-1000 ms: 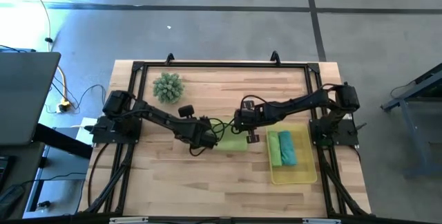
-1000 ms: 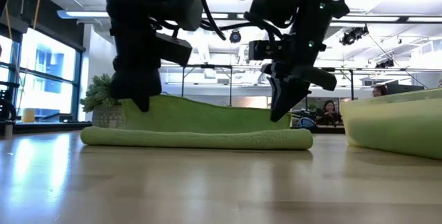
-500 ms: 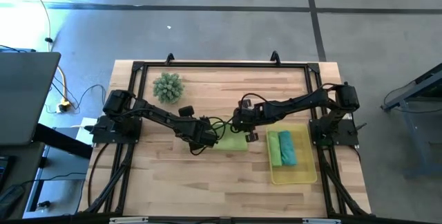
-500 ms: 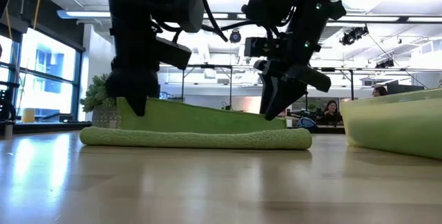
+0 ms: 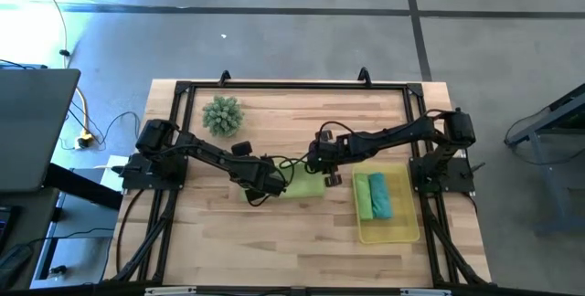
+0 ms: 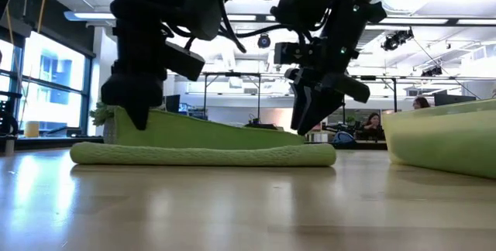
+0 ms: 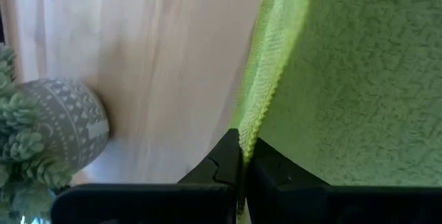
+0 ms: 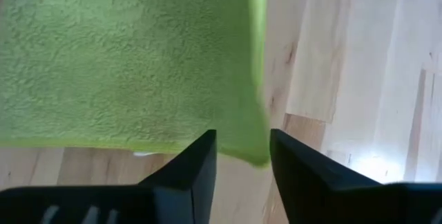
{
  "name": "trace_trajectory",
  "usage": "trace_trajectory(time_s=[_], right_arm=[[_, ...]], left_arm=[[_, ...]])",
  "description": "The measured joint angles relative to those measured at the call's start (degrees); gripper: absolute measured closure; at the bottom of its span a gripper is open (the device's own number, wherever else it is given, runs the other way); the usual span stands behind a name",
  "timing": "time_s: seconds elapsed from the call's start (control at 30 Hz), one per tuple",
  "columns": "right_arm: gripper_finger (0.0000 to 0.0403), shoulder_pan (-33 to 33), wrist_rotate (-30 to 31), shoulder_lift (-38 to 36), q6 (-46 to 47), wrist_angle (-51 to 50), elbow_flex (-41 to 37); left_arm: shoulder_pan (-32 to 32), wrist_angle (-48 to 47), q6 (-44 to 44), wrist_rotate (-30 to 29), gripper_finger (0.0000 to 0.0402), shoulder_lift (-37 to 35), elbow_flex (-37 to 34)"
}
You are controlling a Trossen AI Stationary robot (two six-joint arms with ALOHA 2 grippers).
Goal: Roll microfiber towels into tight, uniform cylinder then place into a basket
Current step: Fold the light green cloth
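Now, left claw (image 7: 241, 172): clamped on lime towel (image 5: 306, 185) edge, lifting it.
Right claw (image 8: 242, 160): fingers parted, empty, over towel's corner.

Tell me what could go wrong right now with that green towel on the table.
The right claw stands open at the lime green towel corner, while the left claw pinches the opposite edge alone, so the fold may go crooked. Pulled from one side, the towel might also slide across the table instead of rolling tight.
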Motion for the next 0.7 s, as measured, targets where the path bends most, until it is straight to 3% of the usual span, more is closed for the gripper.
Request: trace_trajectory(time_s=[0.3,0.6,0.7], right_arm=[[0.0323,-0.4,0.02,2.4,0.3,1.66,0.02],[0.0269,-1.17,8.52,1.53,-0.06,0.34,0.02],[0.0252,-0.96,6.16,0.28,-0.1,0.17,0.02]], left_arm=[[-0.02,-0.62,-0.21,-0.03,0.0399,0.0,0.08],[-0.26,-0.75,-0.17,-0.03,0.0399,0.0,0.13],[-0.26,-0.78,-0.14,-0.03,0.0399,0.0,0.15]])
